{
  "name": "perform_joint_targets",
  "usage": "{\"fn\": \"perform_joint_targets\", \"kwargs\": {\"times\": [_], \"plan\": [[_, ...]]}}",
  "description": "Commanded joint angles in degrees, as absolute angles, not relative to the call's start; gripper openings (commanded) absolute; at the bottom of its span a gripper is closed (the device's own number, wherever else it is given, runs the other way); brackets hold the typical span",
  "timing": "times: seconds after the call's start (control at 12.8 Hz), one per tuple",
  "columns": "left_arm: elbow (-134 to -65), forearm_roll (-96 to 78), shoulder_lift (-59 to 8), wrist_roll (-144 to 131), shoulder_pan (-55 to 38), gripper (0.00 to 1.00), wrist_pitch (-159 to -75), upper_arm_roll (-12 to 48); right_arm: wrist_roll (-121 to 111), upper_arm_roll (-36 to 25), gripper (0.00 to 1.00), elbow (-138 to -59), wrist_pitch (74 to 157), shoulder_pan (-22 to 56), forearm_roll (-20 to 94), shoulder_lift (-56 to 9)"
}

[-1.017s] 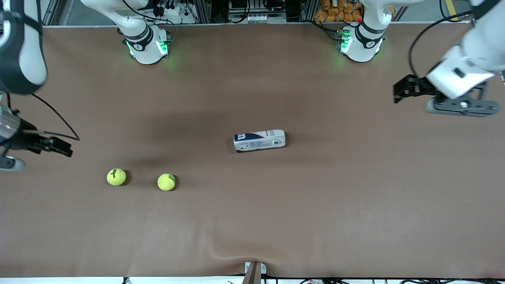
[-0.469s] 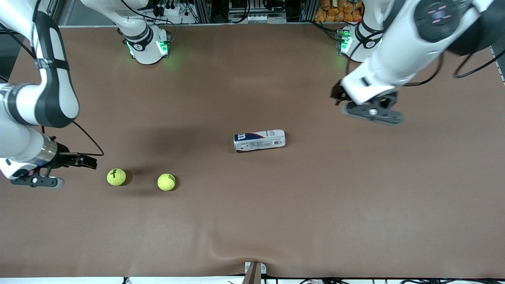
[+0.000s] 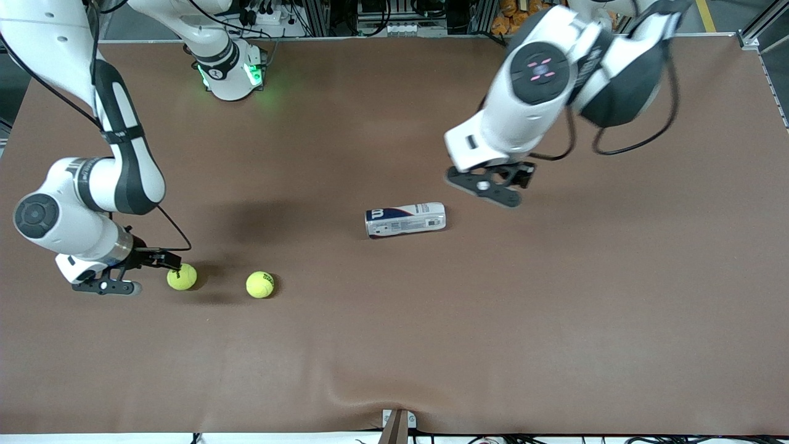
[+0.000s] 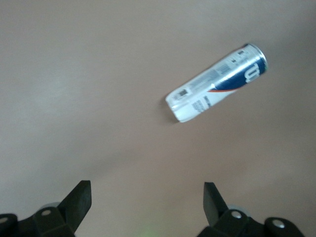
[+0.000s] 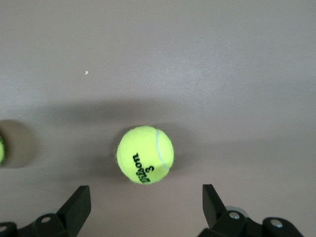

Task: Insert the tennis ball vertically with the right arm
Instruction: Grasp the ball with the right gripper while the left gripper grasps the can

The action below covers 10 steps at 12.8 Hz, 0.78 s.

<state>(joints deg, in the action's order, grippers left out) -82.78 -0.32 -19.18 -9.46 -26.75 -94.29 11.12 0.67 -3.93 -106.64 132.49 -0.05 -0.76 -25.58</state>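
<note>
A yellow tennis ball point(image 3: 182, 277) lies on the brown table toward the right arm's end. It also shows in the right wrist view point(image 5: 145, 154). A second tennis ball point(image 3: 260, 285) lies beside it, toward the can. My right gripper point(image 3: 163, 260) is open and empty, low over the table right beside the first ball; in the right wrist view point(image 5: 145, 200) the ball lies just ahead of its fingertips. A white and blue tennis ball can point(image 3: 405, 219) lies on its side mid-table. My left gripper point(image 3: 521, 174) is open and empty above the table near the can point(image 4: 217, 83).
The second ball shows at the edge of the right wrist view point(image 5: 1, 148). The arms' bases point(image 3: 229, 71) stand along the table edge farthest from the front camera. A ripple in the brown table cover point(image 3: 370, 388) lies at the edge nearest the front camera.
My right gripper has swung in from the table's end and come down beside the first ball. My left gripper has moved from its end of the table to near the can.
</note>
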Motion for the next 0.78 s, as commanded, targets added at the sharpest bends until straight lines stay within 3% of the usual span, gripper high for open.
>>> {"fn": "perform_joint_targets", "kwargs": {"times": [0.0, 0.31, 0.7], "plan": [[-80.9, 0.7, -22.9, -8.0, -30.6, 1.0, -96.3, 10.7, 0.4, -3.6, 1.0, -107.3, 135.3, -0.2, -0.9, -27.2], [-80.6, 0.9, -30.0, -0.6, -33.2, 1.0, -104.5, 10.7, 0.4, -3.3, 1.0, -109.6, 141.6, 0.0, -0.9, -29.6], [-78.8, 2.5, -37.9, 5.5, -37.3, 1.0, -113.7, 10.1, 0.4, -3.0, 1.0, -109.7, 143.7, 0.1, -0.9, -31.3]]}}
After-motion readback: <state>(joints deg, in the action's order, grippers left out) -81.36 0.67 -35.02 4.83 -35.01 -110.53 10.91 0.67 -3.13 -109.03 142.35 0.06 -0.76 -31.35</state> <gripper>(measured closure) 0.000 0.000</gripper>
